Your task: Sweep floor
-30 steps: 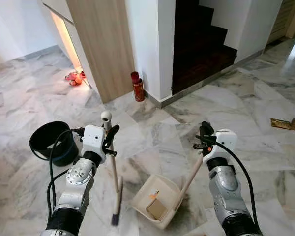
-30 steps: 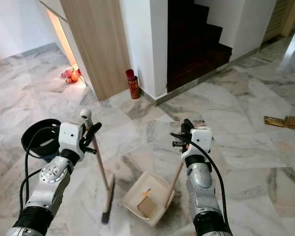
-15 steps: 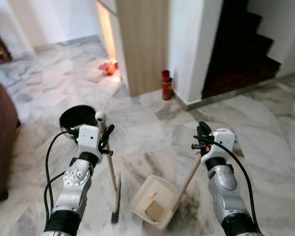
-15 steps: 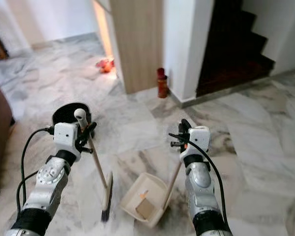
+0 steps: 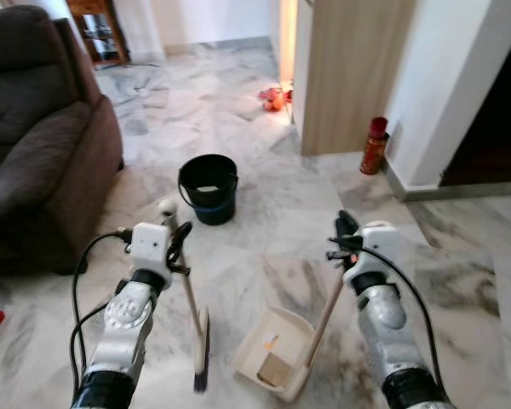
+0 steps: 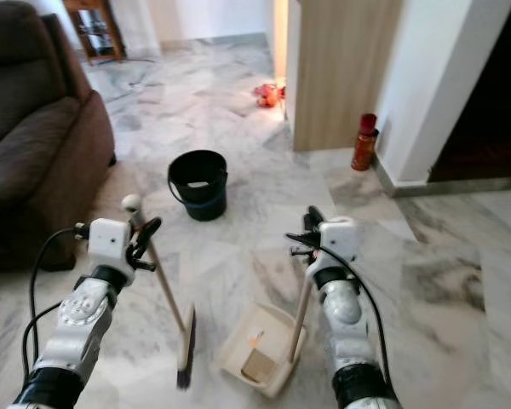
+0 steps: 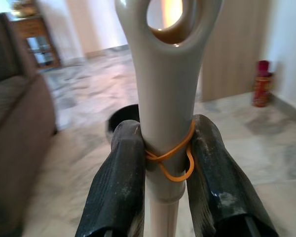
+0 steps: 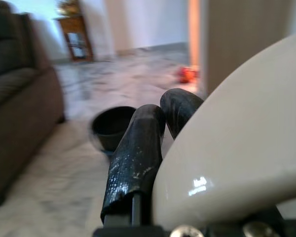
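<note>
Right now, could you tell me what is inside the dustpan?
Inside the dustpan lie a brown cardboard-like piece and a small orange scrap. Finer dust cannot be made out. The right hand holds its handle upright.

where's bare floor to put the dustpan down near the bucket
Bare marble lies between the black plastic bucket and the beige dustpan, and on toward the red canister by the wall. It is crowded low down, where the left gripper holds the beige broom close beside the dustpan held by the right gripper.
</note>
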### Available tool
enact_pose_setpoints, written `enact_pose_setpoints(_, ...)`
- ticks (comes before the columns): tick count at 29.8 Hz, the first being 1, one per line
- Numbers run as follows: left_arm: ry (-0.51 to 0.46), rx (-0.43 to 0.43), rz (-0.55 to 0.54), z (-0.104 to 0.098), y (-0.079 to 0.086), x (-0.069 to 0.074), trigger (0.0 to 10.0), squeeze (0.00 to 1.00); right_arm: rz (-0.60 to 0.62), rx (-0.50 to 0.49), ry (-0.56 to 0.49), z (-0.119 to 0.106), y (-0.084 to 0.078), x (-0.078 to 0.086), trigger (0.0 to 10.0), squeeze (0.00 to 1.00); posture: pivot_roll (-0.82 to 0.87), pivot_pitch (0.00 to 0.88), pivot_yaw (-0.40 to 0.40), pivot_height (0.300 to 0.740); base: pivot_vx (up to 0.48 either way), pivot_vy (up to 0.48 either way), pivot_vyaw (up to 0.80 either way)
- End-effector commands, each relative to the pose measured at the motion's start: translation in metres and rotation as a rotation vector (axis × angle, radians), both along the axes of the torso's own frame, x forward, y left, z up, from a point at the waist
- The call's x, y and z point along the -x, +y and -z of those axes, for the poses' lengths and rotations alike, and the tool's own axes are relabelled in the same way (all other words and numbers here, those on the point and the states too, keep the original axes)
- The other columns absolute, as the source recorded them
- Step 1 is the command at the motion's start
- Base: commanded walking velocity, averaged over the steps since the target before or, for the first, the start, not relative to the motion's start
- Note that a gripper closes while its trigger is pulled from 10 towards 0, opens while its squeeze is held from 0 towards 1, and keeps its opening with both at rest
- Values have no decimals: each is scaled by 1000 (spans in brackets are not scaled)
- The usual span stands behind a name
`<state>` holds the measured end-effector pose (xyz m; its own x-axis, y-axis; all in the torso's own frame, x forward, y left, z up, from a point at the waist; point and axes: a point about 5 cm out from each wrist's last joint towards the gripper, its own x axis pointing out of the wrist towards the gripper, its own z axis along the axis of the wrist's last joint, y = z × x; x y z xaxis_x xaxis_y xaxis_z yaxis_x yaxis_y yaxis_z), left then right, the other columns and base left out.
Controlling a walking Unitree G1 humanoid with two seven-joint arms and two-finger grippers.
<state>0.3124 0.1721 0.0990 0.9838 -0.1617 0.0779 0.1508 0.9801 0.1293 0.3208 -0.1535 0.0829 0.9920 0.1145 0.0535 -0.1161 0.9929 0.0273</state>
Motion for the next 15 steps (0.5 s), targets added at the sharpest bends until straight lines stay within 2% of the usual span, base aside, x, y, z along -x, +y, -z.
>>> enact_pose_setpoints(1, -57, -16, 5, -13, 0, -3, 10000, 0, 2, -35, -30, -6, 1, -2, 10000, 0, 63, 0, 79, 740, 0, 0, 0)
enact_pose_setpoints(9, -58, -28, -3, -12, 0, -2, 10000, 0, -6, -36, -18, -5, 2, -3, 10000, 0, 73, 0, 71, 740, 0, 0, 0)
enact_pose_setpoints(15, -57, -31, -9, -12, 1, -2, 10000, 0, -1, -35, -14, -4, 2, -3, 10000, 0, 72, 0, 73, 740, 255, 0, 0)
